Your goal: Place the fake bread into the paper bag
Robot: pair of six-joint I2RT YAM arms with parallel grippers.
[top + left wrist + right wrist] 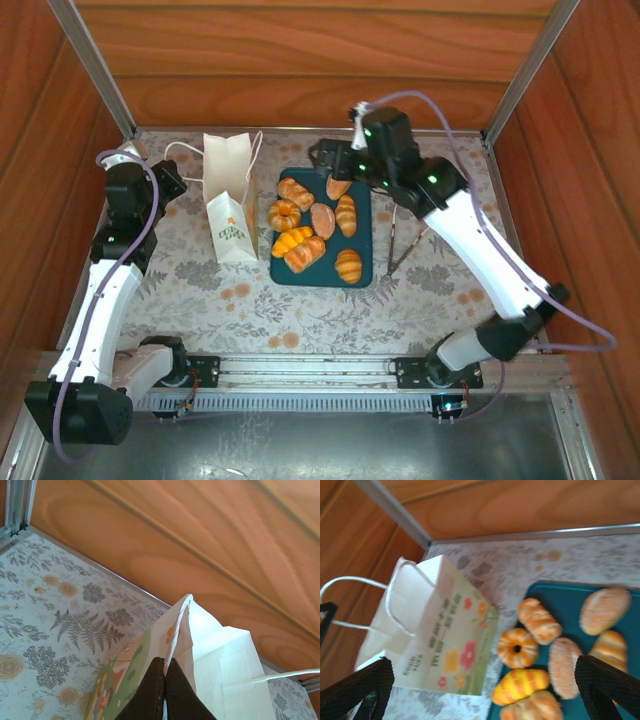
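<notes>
1. Left wrist view: the paper bag (225, 675) runs off the bottom edge, its inside hidden.
2. Right wrist view: the fake bread (517, 648) is blurred; pieces toward the tray's (555, 592) near edge are cut off.
3. Top view: the green print (229, 232) on the bag's narrow side is too small to read.

**White Shells, Black Joints, Lilac Cables**

The left arm (100, 300) and right arm (480, 240) share one build: glossy white link shells set between blocky black joint housings. A lilac cable (155, 205) loops along each arm. Small green lights (432, 178) glow on the right arm's black housings. The left gripper (165, 661) has dark brown, tapering fingers (147, 695). The right gripper (482, 667) has black fingers (605, 687) with a fine woven texture.
</notes>
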